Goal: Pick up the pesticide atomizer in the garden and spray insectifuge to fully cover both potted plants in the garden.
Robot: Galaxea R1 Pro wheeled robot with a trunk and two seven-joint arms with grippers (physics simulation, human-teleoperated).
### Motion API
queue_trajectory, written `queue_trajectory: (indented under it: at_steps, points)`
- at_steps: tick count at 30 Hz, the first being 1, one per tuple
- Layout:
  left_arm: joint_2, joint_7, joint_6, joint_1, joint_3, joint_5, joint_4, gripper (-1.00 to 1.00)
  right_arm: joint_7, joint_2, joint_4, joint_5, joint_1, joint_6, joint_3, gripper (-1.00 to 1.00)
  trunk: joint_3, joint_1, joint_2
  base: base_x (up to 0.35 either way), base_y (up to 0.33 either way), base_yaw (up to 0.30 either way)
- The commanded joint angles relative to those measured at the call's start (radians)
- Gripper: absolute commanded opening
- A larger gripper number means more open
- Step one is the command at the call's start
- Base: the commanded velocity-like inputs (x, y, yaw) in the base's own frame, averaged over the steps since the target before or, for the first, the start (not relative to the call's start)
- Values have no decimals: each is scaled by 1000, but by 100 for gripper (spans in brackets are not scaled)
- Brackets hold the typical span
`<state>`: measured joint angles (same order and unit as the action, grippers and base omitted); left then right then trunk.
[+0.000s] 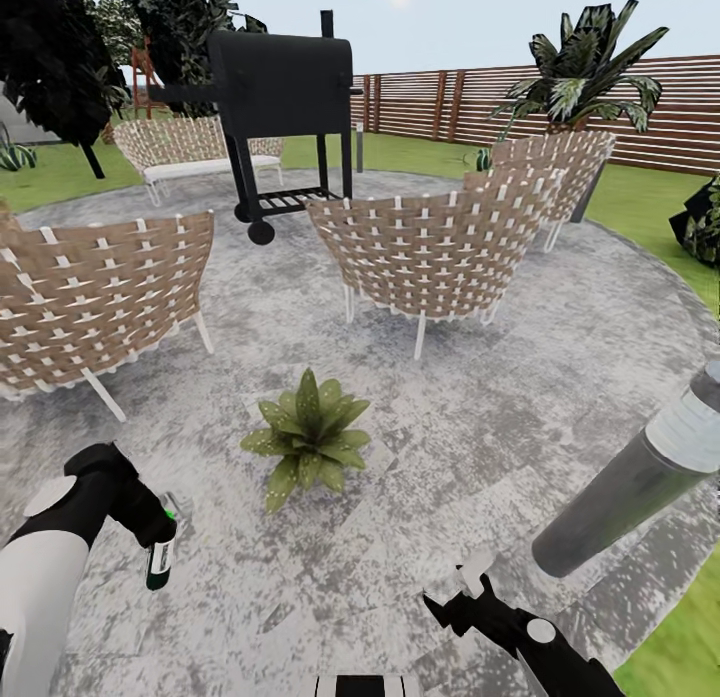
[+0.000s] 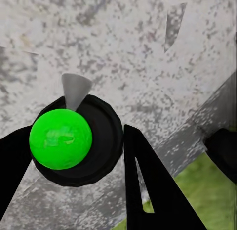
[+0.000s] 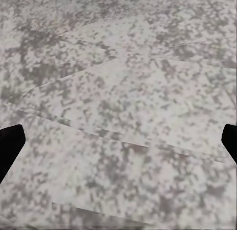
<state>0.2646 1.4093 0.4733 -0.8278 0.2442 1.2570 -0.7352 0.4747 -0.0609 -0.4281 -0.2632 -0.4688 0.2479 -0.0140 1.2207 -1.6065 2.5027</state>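
L gripper (image 1: pixel 150 537) clamped on pesticide atomizer (image 1: pixel 160 559), bottle hanging low over the patio (image 1: pixel 420 417), short of the potted plant (image 1: pixel 308 439) just ahead. R gripper (image 1: pixel 462 595) spread wide, nothing in it. Beyond the plant: wicker chairs (image 1: pixel 440 247), grill (image 1: pixel 282 87), fence (image 1: pixel 450 102). Risk, imo: nozzle aim unclear from here, so spray could hit stone and leave leaves partly uncovered. 2nd plant still to find.

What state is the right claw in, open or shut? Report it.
Open. In the right wrist view its dark fingertips sit at opposite edges with only bare stone patio between them.
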Motion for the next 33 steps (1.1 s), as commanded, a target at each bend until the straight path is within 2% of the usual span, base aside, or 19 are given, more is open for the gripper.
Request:
queue_trajectory:
  at_steps: [1, 3, 6, 9, 11, 12, 13, 14, 15, 18, 21, 25, 26, 31, 33]
  points:
    - [-1, 6, 10, -1, 3, -18, -2, -100, 0, -1, 0, -7, 0, 5, -1, 100, 1, 1, 0, -297, 56, 0]
    - [0, 6, 9, -1, 5, -40, -4, -100, 1, -2, 0, -7, 0, 5, -1, 100, 1, 1, 0, -319, 68, 0]
    - [1, 6, 8, -1, 7, -49, -4, -100, 3, 0, -12, -8, 0, 3, -4, 100, 1, 1, 0, -178, 29, 0]
    - [0, 5, 5, -1, 8, -65, -4, -100, 8, 1, -122, -9, -1, -1, -6, 100, 1, 1, 0, -23, 3, 0]
    - [4, 3, -22, -1, 6, -125, -4, -100, 10, 2, -190, -8, -1, -10, -8, 100, 1, 1, 0, -4, 1, 0]
    - [8, 2, -63, -1, 5, -161, -3, -100, 11, 4, -223, -7, -1, -27, -8, 100, 1, 1, 0, -1, 0, 0]
    - [10, 1, -93, -1, 5, -179, -3, -100, 12, 6, -244, -7, -1, -47, -9, 100, 1, 1, 0, 0, 0, 0]
    - [11, 0, -138, -1, 4, -201, -3, -100, 24, 15, -282, -7, 0, -108, -11, 100, 1, 1, 0, 0, 0, 0]
    - [11, 0, -156, -1, 4, -208, -3, -100, 57, 24, -306, -7, -1, -157, -12, 100, 1, 1, 0, 0, 0, 0]
    - [7, 0, -174, -1, 3, -216, -3, -100, 207, 42, -392, -7, -21, -265, -13, 100, 1, 1, 0, 0, 0, 0]
    - [6, 3, -179, -2, 1, -217, -4, -100, 273, 44, -497, -7, -45, -362, -14, 100, 1, 1, 0, 0, 0, 0]
    - [0, 15, -180, -15, -8, -217, -6, -100, 414, 44, -673, -7, -67, -530, -14, 100, 1, 1, 0, 0, 0, 0]
    - [-1, 19, -180, -17, -9, -217, -6, -100, 428, 44, -702, -6, -68, -548, -14, 100, 1, 1, 0, 0, 0, 0]
    - [27, 32, -152, -32, -37, -219, -6, -100, 421, 73, -729, -18, -89, -561, 10, 100, 1, 1, 0, -25, 0, 0]
    - [29, 44, -153, -21, -33, -217, 1, -100, 421, 67, -740, -29, -89, -558, 10, 100, 1, 1, 0, -244, 0, 0]
